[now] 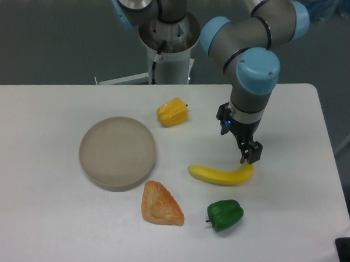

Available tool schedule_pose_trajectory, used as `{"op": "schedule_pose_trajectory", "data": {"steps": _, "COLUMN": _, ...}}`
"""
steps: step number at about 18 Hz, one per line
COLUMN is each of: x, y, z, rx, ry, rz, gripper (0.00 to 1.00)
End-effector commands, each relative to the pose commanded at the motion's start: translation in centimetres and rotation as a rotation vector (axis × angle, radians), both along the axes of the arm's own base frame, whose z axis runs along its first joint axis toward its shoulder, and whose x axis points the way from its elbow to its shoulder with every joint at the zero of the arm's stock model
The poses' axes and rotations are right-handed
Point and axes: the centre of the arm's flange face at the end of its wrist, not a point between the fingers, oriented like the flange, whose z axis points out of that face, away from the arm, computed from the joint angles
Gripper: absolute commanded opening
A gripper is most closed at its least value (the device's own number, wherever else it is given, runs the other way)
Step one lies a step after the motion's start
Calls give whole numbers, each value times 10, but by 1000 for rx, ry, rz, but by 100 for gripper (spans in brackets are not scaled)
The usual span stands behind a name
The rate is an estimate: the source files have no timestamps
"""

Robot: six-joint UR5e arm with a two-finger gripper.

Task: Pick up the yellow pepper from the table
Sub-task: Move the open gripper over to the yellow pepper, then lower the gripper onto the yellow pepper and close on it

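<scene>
- On the white worktop (35,217), smooth and matte with rounded corners, the leftmost thing is a round, shallow, grey-beige plate (117,153) with a dull, flat face.
- Just right of the plate's lower edge lies a wedge-shaped orange-brown pastry (161,205), its surface ridged and slightly glossy.
- Above it, toward the far edge, sits the yellow pepper (172,112): blocky, lobed, yellow-orange, plastic-looking, with a short dark stem pointing right. It lies free on the worktop, well apart from the claw.
- Further right lies a long curved banana (221,175), smooth and yellow, with its right end next to the claw's tips in the picture.
- Below the banana sits a green pepper (225,214), lobed and shiny, its small stem at the left.
- Over the right half, the arm reaches from its grey base at the far edge, with grey tubes and light-blue joint caps, its last link pointing straight down.
- The black claw (249,153) hangs at the banana's right tip in the picture; it is released, but I cannot tell whether it touches the banana.
</scene>
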Motion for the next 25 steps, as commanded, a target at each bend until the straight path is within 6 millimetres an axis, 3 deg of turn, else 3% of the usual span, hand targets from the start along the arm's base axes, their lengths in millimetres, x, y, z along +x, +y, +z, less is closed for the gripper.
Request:
{"op": "schedule_pose_trajectory", "data": {"steps": 9, "x": 5, "y": -3, "z": -3, "rx": -9, "ry": -8, "rz": -3, "gripper": 100}}
{"op": "schedule_pose_trajectory", "data": {"steps": 12, "x": 21, "y": -22, "z": -12, "rx": -33, "ry": -23, "rz": -3, "gripper": 100}}
{"op": "schedule_pose_trajectory", "data": {"steps": 14, "x": 37, "y": -38, "z": -12, "rx": -45, "ry": -33, "rz": -6, "gripper": 100}}
{"op": "schedule_pose_trajectory", "data": {"steps": 17, "x": 89, "y": -80, "z": -12, "rx": -56, "ry": -43, "rz": -27, "gripper": 100}}
{"op": "schedule_pose_trajectory", "data": {"steps": 19, "x": 112, "y": -101, "z": -11, "rx": -60, "ry": -51, "rz": -20, "gripper": 100}}
{"op": "schedule_pose_trajectory", "data": {"steps": 23, "x": 168, "y": -111, "z": -14, "rx": -86, "ry": -68, "rz": 34, "gripper": 100}}
{"op": "schedule_pose_trajectory", "data": {"steps": 25, "x": 189, "y": -114, "z": -31, "rx": -109, "ry": -81, "rz": 74, "gripper": 100}}
